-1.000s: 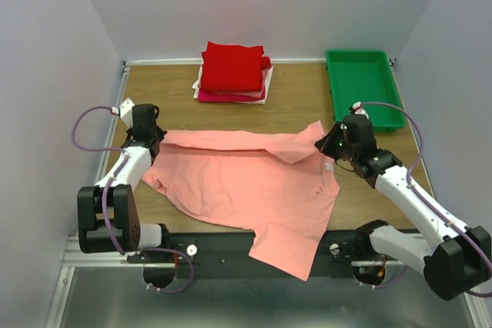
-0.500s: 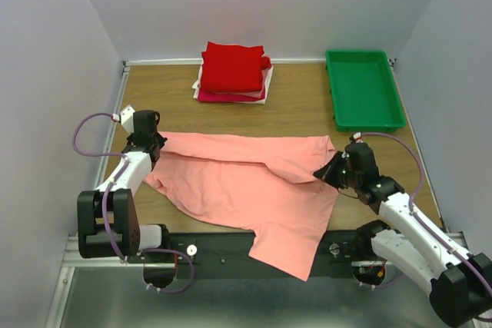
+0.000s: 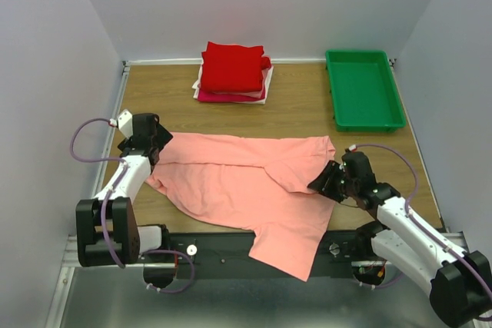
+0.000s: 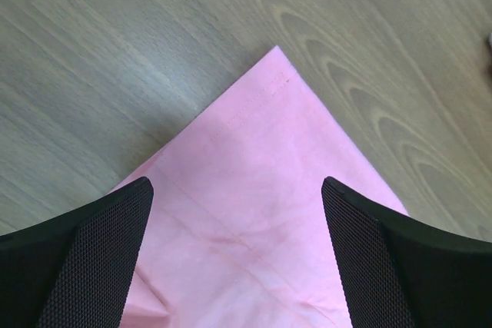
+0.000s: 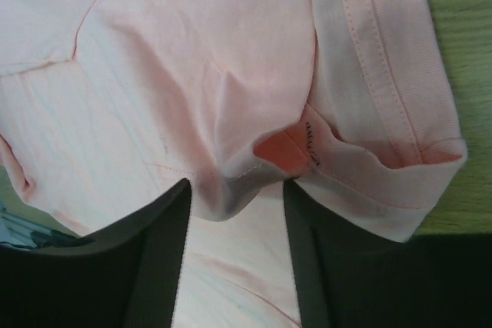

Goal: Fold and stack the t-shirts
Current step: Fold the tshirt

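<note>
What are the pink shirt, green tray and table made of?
The pink shirt looks like soft matte cloth, maybe cotton: creases, stitched hems. The green tray seems moulded plastic: rigid raised rim. The table shows wood grain, real or laminate.

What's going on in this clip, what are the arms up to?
Two arms are partway through folding a salmon-pink t-shirt spread on the wooden table. The right gripper is letting go of a bunched fold on the shirt's right side. The left gripper hangs open over the far-left corner, which lies flat. The shirt's far edge is doubled over toward the arms. A stack of folded shirts, red on top, sits at the back.
</note>
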You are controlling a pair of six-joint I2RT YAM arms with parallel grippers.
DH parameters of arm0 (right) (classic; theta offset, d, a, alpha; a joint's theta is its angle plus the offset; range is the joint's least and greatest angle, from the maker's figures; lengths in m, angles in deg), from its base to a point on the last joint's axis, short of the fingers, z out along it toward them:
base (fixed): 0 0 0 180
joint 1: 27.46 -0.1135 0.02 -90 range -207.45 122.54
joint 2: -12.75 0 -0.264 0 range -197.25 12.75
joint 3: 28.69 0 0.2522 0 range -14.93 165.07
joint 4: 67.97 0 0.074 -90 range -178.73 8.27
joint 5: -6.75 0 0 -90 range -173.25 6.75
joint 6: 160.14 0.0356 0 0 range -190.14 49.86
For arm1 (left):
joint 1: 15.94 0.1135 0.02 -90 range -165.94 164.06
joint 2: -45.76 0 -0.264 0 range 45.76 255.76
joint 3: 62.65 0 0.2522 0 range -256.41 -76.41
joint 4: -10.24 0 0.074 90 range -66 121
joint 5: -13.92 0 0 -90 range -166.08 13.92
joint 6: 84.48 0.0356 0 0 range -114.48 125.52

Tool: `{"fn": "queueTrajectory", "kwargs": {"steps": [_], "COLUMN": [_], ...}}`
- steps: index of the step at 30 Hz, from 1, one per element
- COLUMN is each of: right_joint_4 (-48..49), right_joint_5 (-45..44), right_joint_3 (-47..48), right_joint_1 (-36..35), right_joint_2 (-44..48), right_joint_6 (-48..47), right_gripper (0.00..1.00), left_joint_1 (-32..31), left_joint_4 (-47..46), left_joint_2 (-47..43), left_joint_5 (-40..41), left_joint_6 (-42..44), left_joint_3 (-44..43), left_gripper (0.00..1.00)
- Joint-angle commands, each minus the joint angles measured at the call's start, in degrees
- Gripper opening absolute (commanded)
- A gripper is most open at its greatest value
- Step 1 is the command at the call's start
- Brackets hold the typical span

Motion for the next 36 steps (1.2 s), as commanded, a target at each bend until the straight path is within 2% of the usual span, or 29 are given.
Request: {"fn": "queueTrajectory", "kwargs": {"steps": [1,4,5,6,7,12,14,15,16,18,20,23,28,36], "right_joint_4": [-1.03,-1.2,-1.38,-1.55,-1.99,-1.99,-2.52,-2.52,-1.82,-1.64,-2.08,-4.1,-6.39,-8.41], "right_joint_5": [3.86,6.24,6.6,6.95,8.0,16.26,15.85,13.05,6.06,0.56,-4.81,-11.38,-17.73,-28.37], "right_joint_3": [2.52,5.51,6.3,7.18,8.75,13.86,16.49,17.55,18.78,23.41,27.12,29.5,32.58,34.78], "right_joint_1": [-0.32,-0.32,-0.23,-0.32,-0.32,-1.19,-4.69,-12.81,-18.2,-30.66,-34.23,-34.68,-34.69,-34.77], "right_joint_2": [0.51,0.51,0.77,1.04,1.21,-1.31,-4.57,-6.32,-10.61,-15.55,-23.46,-32.23,-39.82,-46.59], "right_joint_6": [-2.87,-4.63,-5.16,-5.68,-6.47,-11.56,-13.33,-13.42,-13.34,-13.95,-14.65,-15.36,-15.97,-15.36], "right_gripper": [0.62,0.84,0.87,0.99,1.0,1.0,1.0,1.0,1.0,1.0,1.0,1.0,0.97,0.78], "left_joint_1": [0.55,0.55,0.55,0.55,0.47,0.47,0.03,-0.49,-1.11,-2.25,-2.61,-2.87,-4.81,-7.44], "left_joint_4": [1.99,3.3,3.57,3.66,3.66,1.2,0.59,0.15,-0.99,-1.7,-1.35,-0.74,0.41,1.46], "left_joint_2": [-4.16,-5.83,-6.1,-6.37,-6.8,-6.11,-6.02,-6.28,-6.98,-7.77,-8.56,-10.31,-15.93,-19.47], "left_joint_5": [-0.02,-0.55,-0.64,-0.72,-1.42,-6.34,-8.54,-9.07,-9.68,-10.83,-12.32,-14.78,-15.05,-13.47], "left_joint_6": [-1.55,-1.99,-2.17,-2.08,-1.99,-0.94,-1.11,-1.2,-1.38,-1.11,-1.2,-1.64,-1.99,-1.82], "left_joint_3": [-0.74,-2.23,-2.49,-2.67,-2.93,-1.8,-1.09,-0.57,0.92,2.42,2.6,3.04,5.41,6.47], "left_gripper": [0.98,0.98,0.98,0.98,0.98,0.98,0.98,0.98,0.98,0.98,0.98,0.98,0.98,0.99]}}
